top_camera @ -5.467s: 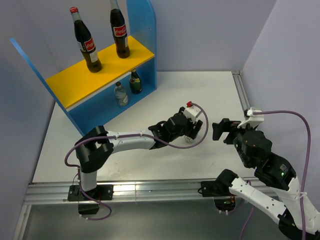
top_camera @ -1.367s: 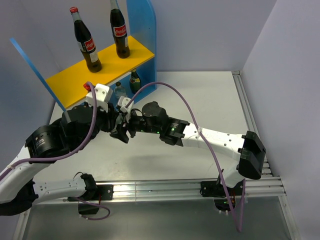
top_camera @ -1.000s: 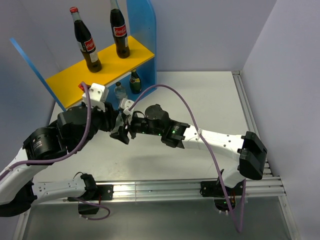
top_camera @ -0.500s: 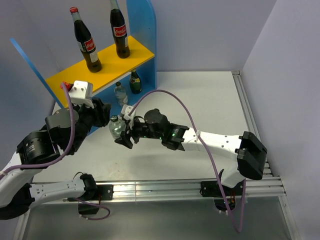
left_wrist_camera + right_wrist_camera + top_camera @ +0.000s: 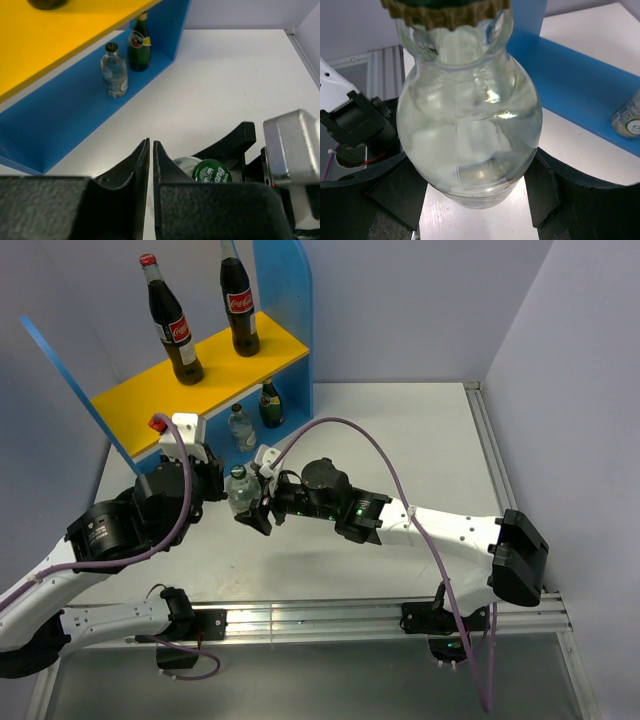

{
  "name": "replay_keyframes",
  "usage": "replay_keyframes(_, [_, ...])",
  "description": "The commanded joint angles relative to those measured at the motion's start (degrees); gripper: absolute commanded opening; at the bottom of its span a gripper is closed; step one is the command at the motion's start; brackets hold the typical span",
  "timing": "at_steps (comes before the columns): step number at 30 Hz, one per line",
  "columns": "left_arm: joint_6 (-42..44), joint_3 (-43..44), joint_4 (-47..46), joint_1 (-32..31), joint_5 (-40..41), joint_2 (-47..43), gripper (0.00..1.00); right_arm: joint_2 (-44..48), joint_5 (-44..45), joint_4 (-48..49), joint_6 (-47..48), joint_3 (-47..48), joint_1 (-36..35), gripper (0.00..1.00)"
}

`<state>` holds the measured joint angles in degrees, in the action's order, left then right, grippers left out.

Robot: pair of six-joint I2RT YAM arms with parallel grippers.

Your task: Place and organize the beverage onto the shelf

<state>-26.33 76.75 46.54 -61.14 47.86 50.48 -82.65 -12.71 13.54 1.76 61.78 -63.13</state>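
A small clear bottle with a green cap stands upright over the white table in front of the shelf. My right gripper is shut on its round body, one finger on each side. Just to the bottle's left, my left gripper is shut on nothing, its fingers pressed together. Two tall cola bottles stand on the yellow top board. On the blue lower board are a small clear bottle and a dark green one.
The shelf's blue side panel rises at its right end. A purple cable loops over the right arm. A metal rail runs along the near table edge, and another rail along the right edge.
My left gripper has closed fully and shifted left and up. The right gripper has moved left and closed on the clear bottle.
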Motion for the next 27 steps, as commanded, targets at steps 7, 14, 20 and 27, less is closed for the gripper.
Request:
replay_keyframes(7, [-0.1, -2.4, -7.3, 0.3, -10.9, -0.4, 0.08, 3.7, 0.4, 11.0, -0.9, 4.2, -0.3, 0.00])
replay_keyframes(14, [0.0, -2.8, -7.6, 0.3, -12.8, 1.0, 0.04, 2.4, 0.5, 9.7, -0.7, 5.7, -0.3, 0.00])
replay_keyframes(20, [2.2, -4.4, -10.9, 0.3, -18.1, -0.6, 0.04, 0.7, 0.2, 8.9, -0.8, 7.2, -0.3, 0.00])
replay_keyframes(27, [-1.8, -3.4, -6.2, 0.3, -4.1, -0.3, 0.15, -0.1, 1.9, 9.1, -1.2, 7.5, -0.1, 0.00])
